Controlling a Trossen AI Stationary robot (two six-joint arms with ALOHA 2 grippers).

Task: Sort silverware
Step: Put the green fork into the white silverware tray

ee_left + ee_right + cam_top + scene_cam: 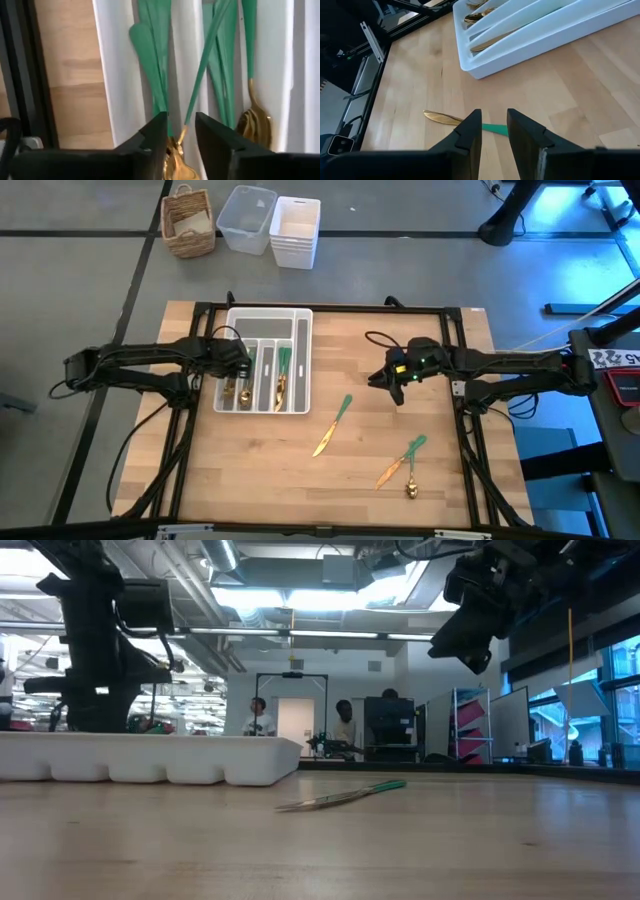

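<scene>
Already several pieces of silverware (281, 375) lie in the white tray (300, 360)

tray (300, 360) on the table's (250, 480) far left with some silverware (281, 376) in it, knife (332, 425) loose mid-table, two more pieces (403, 462) near right

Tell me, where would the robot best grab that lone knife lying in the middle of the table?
Probably the slim green handle of the knife, taken from straight above. It lies flat on the bare wood with open space around it, so the fingers can straddle the narrow handle crosswise. The right tool hangs nearest, fingers apart; the left tool is over the white tray.
</scene>
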